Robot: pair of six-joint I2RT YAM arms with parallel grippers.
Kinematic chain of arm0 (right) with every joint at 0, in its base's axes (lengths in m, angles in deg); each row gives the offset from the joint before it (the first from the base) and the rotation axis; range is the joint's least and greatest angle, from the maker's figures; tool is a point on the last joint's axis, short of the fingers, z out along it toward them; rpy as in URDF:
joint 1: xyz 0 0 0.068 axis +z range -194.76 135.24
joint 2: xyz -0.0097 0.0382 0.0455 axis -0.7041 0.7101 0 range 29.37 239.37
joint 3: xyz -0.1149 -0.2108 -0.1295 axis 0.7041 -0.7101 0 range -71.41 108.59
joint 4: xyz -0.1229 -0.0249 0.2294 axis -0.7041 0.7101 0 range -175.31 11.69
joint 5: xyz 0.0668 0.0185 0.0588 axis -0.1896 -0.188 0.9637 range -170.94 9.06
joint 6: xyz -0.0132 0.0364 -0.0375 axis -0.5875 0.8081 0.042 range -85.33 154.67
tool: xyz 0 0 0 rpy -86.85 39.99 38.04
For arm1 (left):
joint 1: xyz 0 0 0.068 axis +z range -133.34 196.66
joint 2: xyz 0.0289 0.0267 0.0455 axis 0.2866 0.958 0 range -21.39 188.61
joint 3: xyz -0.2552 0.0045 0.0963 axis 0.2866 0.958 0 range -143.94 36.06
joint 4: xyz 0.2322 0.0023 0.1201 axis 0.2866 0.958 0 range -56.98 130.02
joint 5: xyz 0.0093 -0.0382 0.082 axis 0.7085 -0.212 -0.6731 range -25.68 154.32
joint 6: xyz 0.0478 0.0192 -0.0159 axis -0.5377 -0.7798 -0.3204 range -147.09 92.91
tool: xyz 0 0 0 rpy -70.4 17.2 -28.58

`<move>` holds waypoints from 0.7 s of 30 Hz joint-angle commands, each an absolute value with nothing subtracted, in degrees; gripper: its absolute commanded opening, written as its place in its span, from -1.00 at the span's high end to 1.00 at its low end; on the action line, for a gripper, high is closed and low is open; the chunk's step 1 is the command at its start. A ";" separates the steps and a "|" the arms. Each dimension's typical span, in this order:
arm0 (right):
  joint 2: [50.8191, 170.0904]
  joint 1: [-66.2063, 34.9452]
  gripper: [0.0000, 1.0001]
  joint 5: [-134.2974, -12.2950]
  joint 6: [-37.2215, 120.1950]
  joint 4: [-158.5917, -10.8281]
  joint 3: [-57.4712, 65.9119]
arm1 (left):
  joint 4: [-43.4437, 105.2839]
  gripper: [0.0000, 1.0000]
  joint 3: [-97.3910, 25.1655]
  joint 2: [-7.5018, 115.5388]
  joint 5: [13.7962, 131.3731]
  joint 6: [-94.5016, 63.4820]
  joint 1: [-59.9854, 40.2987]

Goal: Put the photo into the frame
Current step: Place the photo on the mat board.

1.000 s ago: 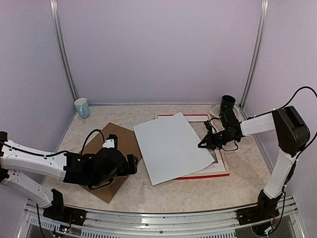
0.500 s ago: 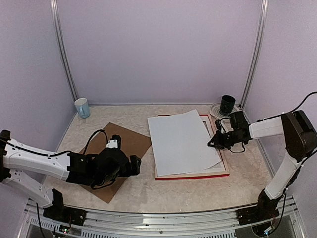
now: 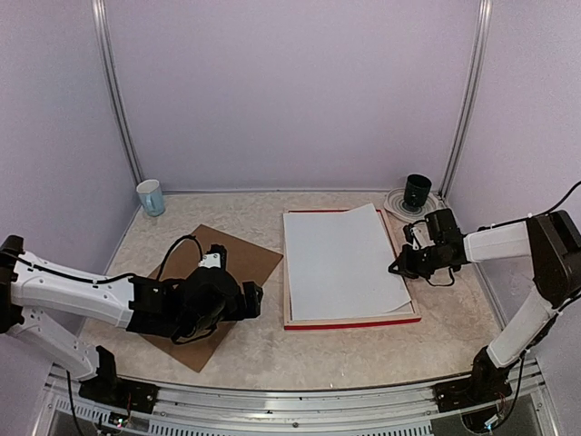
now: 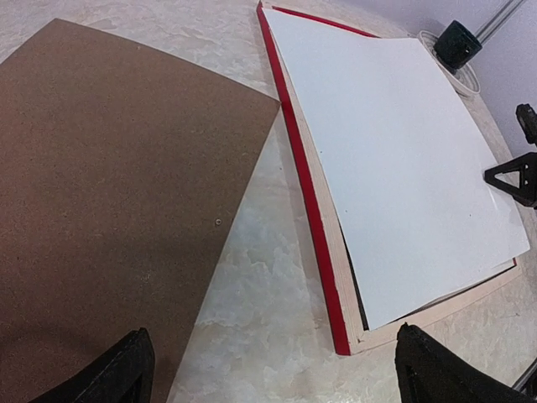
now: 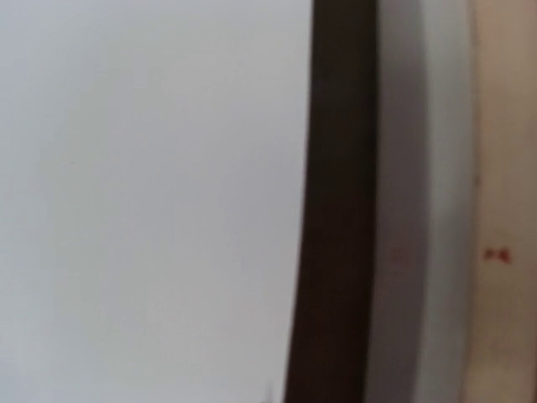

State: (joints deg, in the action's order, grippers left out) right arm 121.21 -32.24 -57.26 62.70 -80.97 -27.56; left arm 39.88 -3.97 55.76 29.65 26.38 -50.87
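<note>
White back up, the photo [image 3: 340, 259] lies slightly askew on the frame [image 3: 349, 322] at the desk's 3 o'clock, right end effector [image 3: 398, 269] seemingly clamped on its 3 o'clock edge, left end effector [image 3: 247, 300] spread above the board [image 3: 227, 263]: seating step, next probably squaring, then release.

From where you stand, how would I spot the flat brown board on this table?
Look at the left half of the marbled beige table, under the left arm. The flat brown rectangular board lies there turned cornerwise, beside the red-edged wooden frame. Only it is plain brown and rimless.
</note>
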 commanded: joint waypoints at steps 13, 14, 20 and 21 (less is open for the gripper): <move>117.44 -32.97 1.00 -60.45 65.16 -83.32 -31.03 | 37.57 -0.98 -3.63 56.46 31.16 26.64 -50.49; 117.48 -32.98 1.00 -60.20 65.31 -83.62 -31.13 | 37.40 -0.98 -3.59 56.48 31.31 26.69 -50.49; 118.23 -32.98 1.00 -58.23 65.82 -84.88 -31.03 | 37.37 -0.98 -3.33 56.62 31.36 26.83 -50.49; 118.35 -32.98 1.00 -58.18 65.87 -84.94 -30.95 | 37.34 -0.98 -3.24 56.65 31.43 26.85 -50.49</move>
State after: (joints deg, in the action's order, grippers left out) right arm 118.78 -32.24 -59.40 65.22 -82.98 -30.33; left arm 38.43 -3.82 56.28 31.13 26.65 -50.85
